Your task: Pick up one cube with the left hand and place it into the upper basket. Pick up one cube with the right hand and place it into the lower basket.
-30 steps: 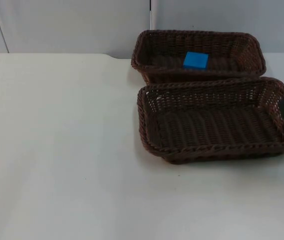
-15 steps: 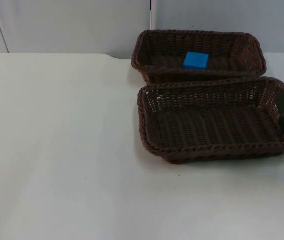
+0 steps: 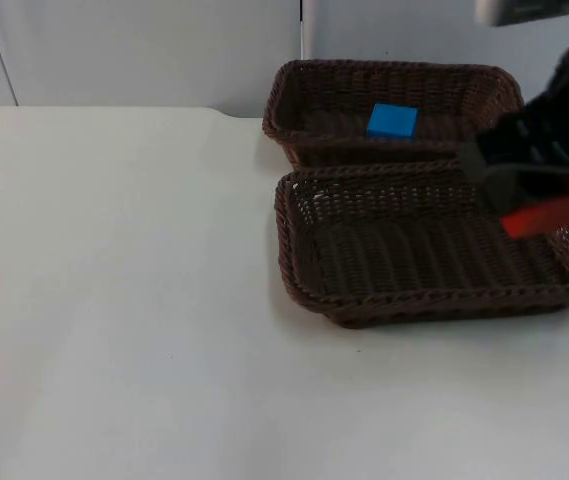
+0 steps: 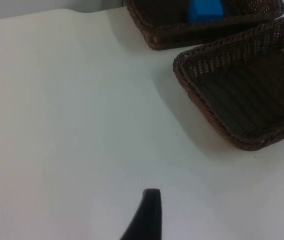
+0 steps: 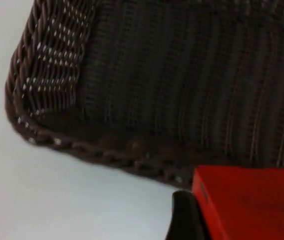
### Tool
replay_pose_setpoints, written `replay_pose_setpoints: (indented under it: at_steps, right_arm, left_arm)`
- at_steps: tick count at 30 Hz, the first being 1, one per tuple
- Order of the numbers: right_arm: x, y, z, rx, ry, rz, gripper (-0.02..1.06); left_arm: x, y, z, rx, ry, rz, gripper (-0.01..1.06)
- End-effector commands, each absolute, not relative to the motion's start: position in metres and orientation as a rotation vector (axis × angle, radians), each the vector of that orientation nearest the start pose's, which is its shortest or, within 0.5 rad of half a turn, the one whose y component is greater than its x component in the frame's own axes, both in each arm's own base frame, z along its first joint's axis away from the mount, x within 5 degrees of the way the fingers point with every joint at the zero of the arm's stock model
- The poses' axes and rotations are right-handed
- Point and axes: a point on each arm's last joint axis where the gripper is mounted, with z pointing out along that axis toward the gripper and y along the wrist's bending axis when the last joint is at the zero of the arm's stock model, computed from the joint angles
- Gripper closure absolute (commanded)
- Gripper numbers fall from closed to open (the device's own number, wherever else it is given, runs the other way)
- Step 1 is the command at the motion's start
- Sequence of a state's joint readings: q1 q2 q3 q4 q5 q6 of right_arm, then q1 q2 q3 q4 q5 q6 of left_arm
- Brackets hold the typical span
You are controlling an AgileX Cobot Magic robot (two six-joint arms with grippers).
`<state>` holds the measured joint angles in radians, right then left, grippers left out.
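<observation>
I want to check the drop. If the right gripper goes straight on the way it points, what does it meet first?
Probably the lower basket: the right gripper, shut on the red cube, points down at its woven floor, with nothing between, though depth is unclear.

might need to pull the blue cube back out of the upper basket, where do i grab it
Come straight down from above onto the blue cube and close the fingers on two opposite side faces. It lies flat in the upper basket, whose raised woven walls block any sideways approach.
</observation>
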<state>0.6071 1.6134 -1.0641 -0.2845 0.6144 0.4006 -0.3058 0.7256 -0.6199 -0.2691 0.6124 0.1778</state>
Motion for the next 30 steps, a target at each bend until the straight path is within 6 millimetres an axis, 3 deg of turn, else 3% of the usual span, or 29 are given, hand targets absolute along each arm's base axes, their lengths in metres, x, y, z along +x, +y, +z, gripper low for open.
replay_pose_setpoints:
  at_steps: [1, 8, 14, 23, 30]
  right_arm:
    - [0.296, 0.182, 0.230, -0.540, 2.550, 0.025, 1.05]
    - [0.344, 0.172, 0.204, -0.449, 2.640, 0.035, 1.05]
    - [0.371, 0.168, 0.178, -0.449, 2.674, 0.084, 1.05]
    - [0.386, 0.176, 0.138, -0.461, 2.639, 0.104, 1.05]
    - [0.388, 0.177, 0.119, -0.470, 2.658, 0.099, 1.05]
  left_arm:
    - [0.128, -0.055, 0.305, 0.362, 2.152, -0.368, 0.26]
    - [0.128, -0.055, 0.305, 0.362, 2.152, -0.368, 0.26]
    - [0.128, -0.055, 0.305, 0.360, 2.152, -0.371, 0.26]
    - [0.128, -0.055, 0.305, 0.360, 2.152, -0.371, 0.26]
    - [0.128, -0.055, 0.305, 0.360, 2.152, -0.371, 0.26]
